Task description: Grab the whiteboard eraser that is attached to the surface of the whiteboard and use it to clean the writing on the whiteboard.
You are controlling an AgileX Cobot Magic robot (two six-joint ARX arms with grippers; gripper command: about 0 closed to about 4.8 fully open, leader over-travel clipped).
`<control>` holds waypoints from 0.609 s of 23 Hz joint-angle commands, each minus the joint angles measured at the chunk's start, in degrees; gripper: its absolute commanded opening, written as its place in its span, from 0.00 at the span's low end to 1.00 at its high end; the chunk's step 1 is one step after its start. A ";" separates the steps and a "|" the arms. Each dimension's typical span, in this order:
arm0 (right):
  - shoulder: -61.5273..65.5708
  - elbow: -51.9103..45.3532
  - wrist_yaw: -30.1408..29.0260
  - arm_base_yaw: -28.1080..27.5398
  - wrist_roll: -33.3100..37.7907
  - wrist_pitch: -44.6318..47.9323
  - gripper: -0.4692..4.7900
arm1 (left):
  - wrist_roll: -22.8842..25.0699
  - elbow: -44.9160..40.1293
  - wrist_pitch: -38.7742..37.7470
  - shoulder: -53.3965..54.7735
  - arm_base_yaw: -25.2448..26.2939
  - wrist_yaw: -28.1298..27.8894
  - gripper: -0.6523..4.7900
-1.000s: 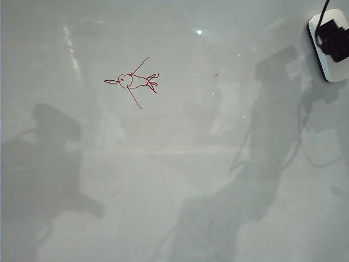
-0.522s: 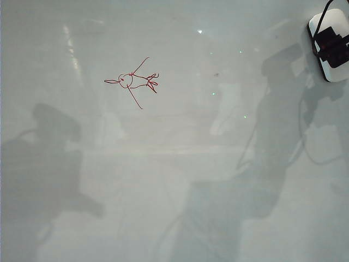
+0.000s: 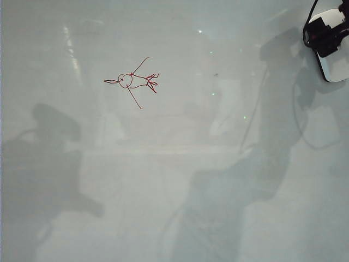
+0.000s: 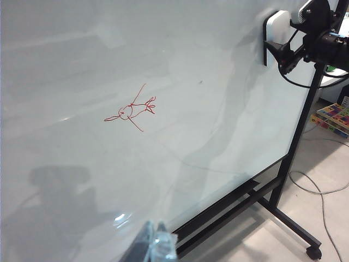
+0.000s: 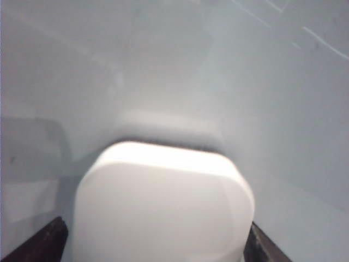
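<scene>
The whiteboard eraser (image 3: 334, 68) sits at the far upper right of the whiteboard (image 3: 180, 164) in my exterior view, stuck flat to the glossy surface. My right gripper (image 3: 327, 35) is over it, black and blocky, with a dark cable looping off its side. From the right wrist view the eraser (image 5: 163, 204) fills the lower half of the picture, a smooth white rounded block with a dark line where it meets the board, and I see one dark finger (image 5: 38, 243) on each side of it, spread wide with a small gap to the plastic on the left and none showing on the right. So the hand straddles the eraser without closing on it.

The board is a pale grey-white sheet, shiny enough to carry soft shadows of both arms and a few bright reflected streaks. The writing (image 3: 132, 82) is a thin red stick-figure scribble with a small circle and crossing lines, left of centre and well apart from the eraser.

The left wrist view shows the board standing upright on a black metal frame (image 4: 283, 180) with a castor, over a light floor with a grey cable and some coloured boxes at the edge. My left gripper (image 4: 155, 245) shows only as pale blurred tips low in that view; it is closed.
</scene>
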 commanded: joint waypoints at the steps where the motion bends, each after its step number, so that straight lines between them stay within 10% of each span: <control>1: -0.20 1.11 -0.31 0.07 0.22 -1.79 0.91 | 0.17 0.11 0.07 -0.02 0.00 0.02 0.11; 14: -0.11 0.96 1.62 0.04 0.26 -9.44 0.92 | 0.17 0.11 0.09 -0.02 0.00 0.00 0.11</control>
